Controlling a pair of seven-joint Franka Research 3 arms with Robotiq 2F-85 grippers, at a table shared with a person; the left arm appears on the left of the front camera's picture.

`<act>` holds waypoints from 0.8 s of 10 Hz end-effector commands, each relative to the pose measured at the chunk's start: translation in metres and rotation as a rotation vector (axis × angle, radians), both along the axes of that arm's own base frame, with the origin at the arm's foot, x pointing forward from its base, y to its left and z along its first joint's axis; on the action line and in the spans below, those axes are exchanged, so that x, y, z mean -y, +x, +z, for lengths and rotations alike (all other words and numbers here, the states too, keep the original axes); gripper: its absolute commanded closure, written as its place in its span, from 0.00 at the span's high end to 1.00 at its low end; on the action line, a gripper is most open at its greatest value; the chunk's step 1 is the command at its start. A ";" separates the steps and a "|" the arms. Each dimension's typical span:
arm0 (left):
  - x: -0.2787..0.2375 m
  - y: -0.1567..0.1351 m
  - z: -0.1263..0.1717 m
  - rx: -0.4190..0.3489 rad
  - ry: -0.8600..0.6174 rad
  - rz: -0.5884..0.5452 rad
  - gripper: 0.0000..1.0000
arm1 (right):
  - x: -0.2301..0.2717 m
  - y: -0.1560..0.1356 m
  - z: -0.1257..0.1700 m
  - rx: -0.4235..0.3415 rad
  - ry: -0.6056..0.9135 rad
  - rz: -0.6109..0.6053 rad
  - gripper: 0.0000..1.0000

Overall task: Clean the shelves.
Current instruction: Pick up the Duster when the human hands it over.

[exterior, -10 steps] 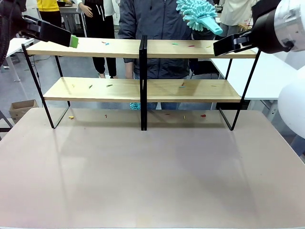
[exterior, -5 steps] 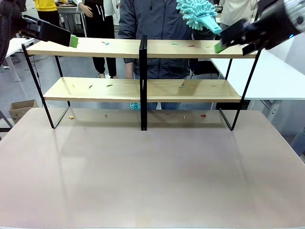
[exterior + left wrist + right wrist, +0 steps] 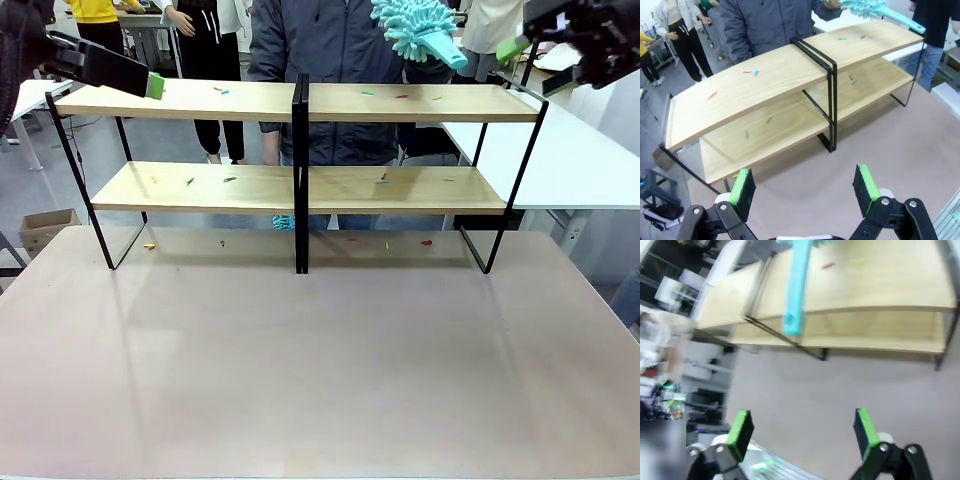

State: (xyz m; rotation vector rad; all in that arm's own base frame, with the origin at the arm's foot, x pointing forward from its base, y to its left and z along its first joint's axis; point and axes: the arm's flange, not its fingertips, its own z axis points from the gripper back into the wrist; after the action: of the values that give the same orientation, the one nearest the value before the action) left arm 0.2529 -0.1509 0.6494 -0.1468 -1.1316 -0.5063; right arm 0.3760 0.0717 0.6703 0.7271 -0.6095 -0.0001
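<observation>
A robotics lab or test hall: shelves point(image 3: 400, 190) staged on a bare surface point(image 3: 320, 380), plain white tables point(image 3: 560, 160) beyond, people point(image 3: 215, 40) standing about, a cardboard box point(image 3: 45, 228) on the grey floor point(image 3: 50, 185).

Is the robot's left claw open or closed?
Open. The left gripper has its green pads spread wide apart, with nothing held between them.
</observation>
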 end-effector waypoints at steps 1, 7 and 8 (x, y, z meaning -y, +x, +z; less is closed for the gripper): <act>0.000 0.000 0.000 0.009 -0.002 0.000 1.00 | 0.009 0.081 0.015 -0.174 0.324 0.121 1.00; 0.000 0.000 0.000 0.009 -0.002 0.000 1.00 | -0.027 0.207 -0.020 -0.187 0.377 -0.066 1.00; 0.000 0.000 0.000 0.009 -0.002 0.000 1.00 | -0.024 0.204 -0.020 -0.181 0.379 -0.064 1.00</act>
State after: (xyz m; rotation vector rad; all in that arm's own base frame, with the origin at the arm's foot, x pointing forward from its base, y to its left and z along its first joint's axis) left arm 0.2531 -0.1508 0.6494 -0.1470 -1.1312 -0.5060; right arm 0.5900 0.1003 0.6395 1.0345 -0.4436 -0.2210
